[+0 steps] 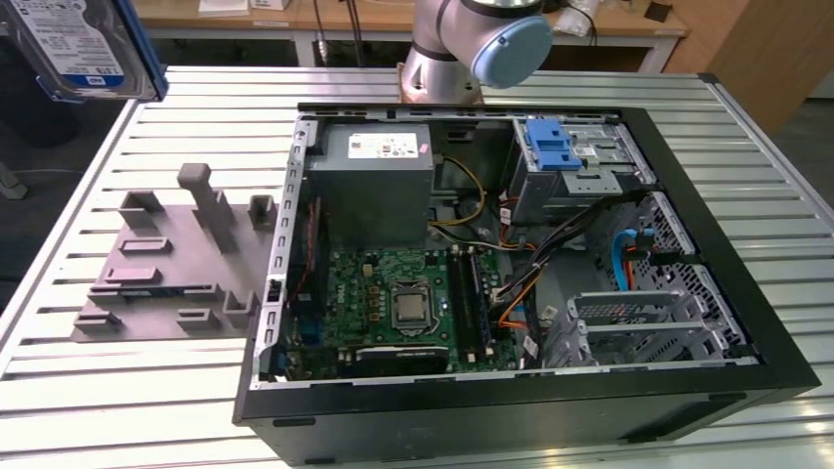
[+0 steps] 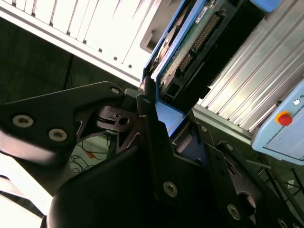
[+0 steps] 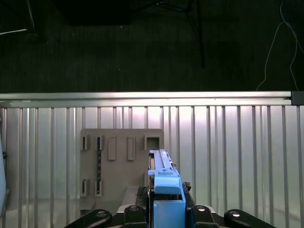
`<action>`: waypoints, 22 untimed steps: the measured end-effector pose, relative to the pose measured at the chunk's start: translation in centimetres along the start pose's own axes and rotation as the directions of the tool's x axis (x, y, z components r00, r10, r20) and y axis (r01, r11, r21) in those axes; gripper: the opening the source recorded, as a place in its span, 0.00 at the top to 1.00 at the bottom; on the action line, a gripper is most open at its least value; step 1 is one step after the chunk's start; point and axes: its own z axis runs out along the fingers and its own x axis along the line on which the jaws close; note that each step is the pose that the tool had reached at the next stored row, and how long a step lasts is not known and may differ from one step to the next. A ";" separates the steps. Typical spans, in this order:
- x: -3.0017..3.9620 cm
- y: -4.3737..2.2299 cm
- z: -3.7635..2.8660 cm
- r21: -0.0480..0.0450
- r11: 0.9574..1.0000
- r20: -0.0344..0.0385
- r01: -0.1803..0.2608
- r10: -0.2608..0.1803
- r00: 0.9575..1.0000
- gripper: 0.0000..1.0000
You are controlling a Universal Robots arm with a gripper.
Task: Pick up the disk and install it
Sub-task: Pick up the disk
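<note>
Black fingers (image 2: 149,137) of the gripper (image 2: 159,107) sit closest in the second wrist view, clamped tight on the blue handle end of the disk (image 2: 190,47), whose green circuit board and connector edge run away from them; past the table's rim lies a pale pendant (image 2: 280,128) with a red button. From the first wrist view the gripper (image 3: 166,211) holds the disk (image 3: 161,166) edge-on, raised above the slatted metal table (image 3: 237,156), with the grey fixture plate (image 3: 114,161) lying flat on the slats beyond it. Over in the exterior view the disk (image 1: 72,44) hangs high in the air at the far corner on the exterior view's left, upright, label face toward the camera, well apart from the open computer case (image 1: 521,410) that lies on its side across the middle and right of the table (image 1: 104,391). Inside the case a grey power supply (image 1: 378,176) sits at the far side, the green motherboard (image 1: 404,303) nearer, and a metal drive cage (image 1: 573,156) with a blue latch far on the exterior view's right. On the exterior view's left the fixture plate (image 1: 170,264) rests on the table just beside the case, and the robot arm (image 1: 456,49) rises behind the case's far wall
</note>
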 end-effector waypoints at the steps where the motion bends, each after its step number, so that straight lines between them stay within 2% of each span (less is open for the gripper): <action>1: 0.00 -0.07 0.00 0.000 1.000 0.000 0.000 0.000 1.000 0.64; 19: 0.12 -1.59 -0.04 0.000 1.000 0.000 0.000 0.000 1.000 0.64; 22: 0.12 -1.66 -0.04 0.000 1.000 0.000 0.000 0.000 1.000 0.64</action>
